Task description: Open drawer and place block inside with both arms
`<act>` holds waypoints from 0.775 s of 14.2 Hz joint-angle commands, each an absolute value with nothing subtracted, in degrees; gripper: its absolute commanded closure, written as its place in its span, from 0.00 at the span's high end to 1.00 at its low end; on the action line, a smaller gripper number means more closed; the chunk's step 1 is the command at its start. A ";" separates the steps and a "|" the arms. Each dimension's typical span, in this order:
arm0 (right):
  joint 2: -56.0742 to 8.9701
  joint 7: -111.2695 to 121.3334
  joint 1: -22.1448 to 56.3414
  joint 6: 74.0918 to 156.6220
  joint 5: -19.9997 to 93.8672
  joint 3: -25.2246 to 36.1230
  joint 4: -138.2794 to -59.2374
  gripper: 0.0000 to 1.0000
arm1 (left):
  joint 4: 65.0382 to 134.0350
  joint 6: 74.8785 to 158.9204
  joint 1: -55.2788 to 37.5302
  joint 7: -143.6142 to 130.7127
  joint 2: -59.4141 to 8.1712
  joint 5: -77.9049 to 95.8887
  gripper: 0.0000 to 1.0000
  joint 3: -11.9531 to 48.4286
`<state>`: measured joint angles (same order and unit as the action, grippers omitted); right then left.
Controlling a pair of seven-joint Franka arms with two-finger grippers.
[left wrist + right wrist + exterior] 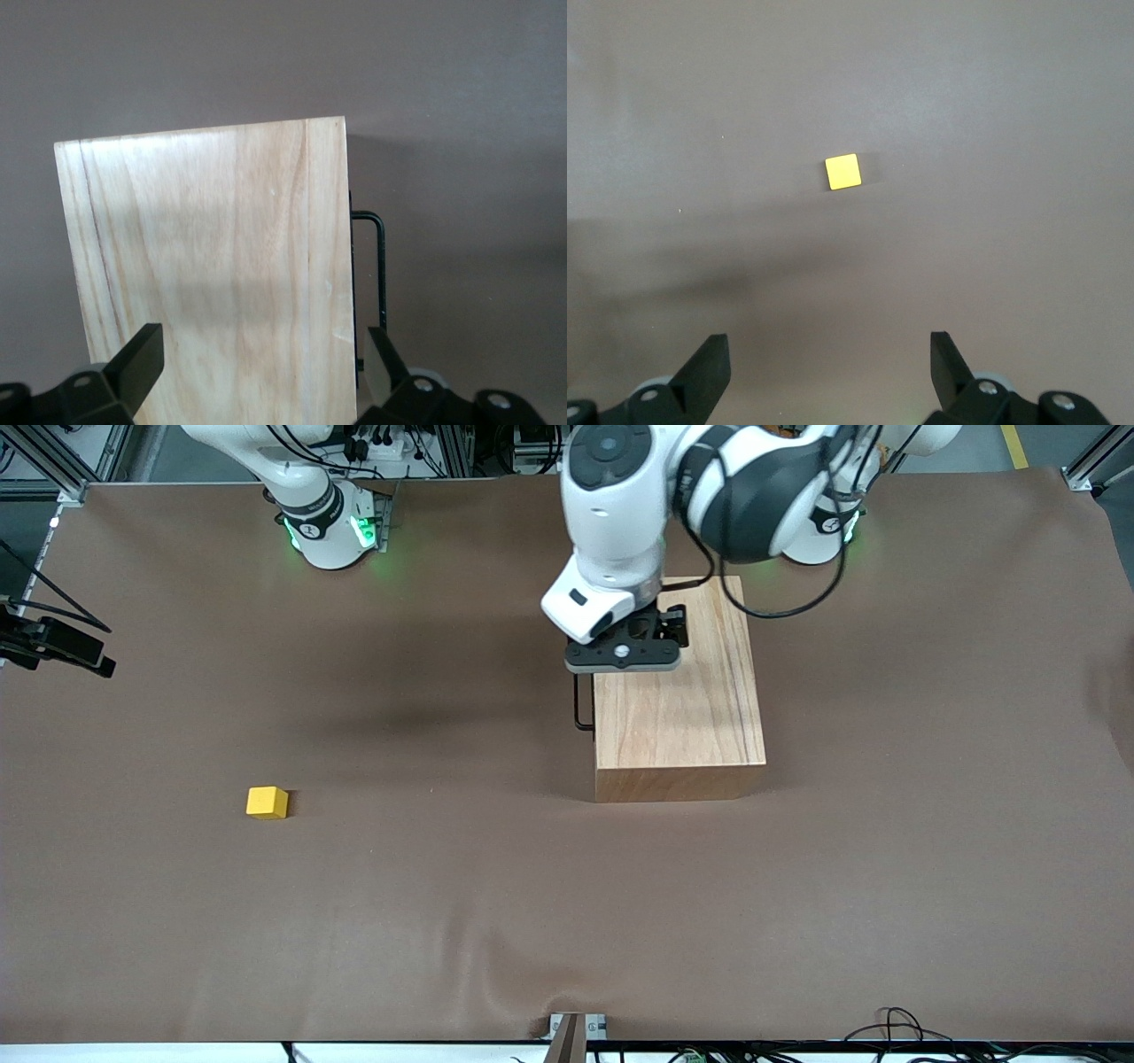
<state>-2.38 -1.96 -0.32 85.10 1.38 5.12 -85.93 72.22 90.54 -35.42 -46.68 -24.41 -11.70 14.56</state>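
Observation:
The wooden box (682, 708) stands on the brown table toward the left arm's end. Its drawer is shut; only the black wire handle (582, 704) shows, on the side facing the right arm's end. My left gripper (623, 654) hovers over the box's handle-side edge, open and empty. In the left wrist view the box top (213, 266) lies between my fingers (142, 359), and the handle (381, 274) is by the other finger. The yellow block (267, 802) lies alone toward the right arm's end. My right gripper (830, 367) is open, high over the table, with the block (842, 171) below it.
A brown cloth (567, 921) covers the table and is wrinkled near the front edge. My black right gripper juts in at the right arm's end. The right arm's base (328, 531) stands at the back; its hand is at the left edge of the front view.

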 commanded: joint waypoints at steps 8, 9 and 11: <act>-2.90 -1.93 -0.09 81.04 1.06 5.01 -84.73 1.00 | 70.49 92.28 -42.97 -54.84 -31.46 -18.72 1.00 13.80; -2.90 -1.93 -0.09 81.04 1.05 5.01 -84.73 1.00 | 70.40 93.59 -43.24 -54.76 -32.42 -18.81 1.00 13.80; -2.90 -2.02 -0.26 81.04 1.14 5.01 -84.73 1.00 | 70.23 95.70 -45.17 -55.11 -33.92 -18.90 1.00 12.06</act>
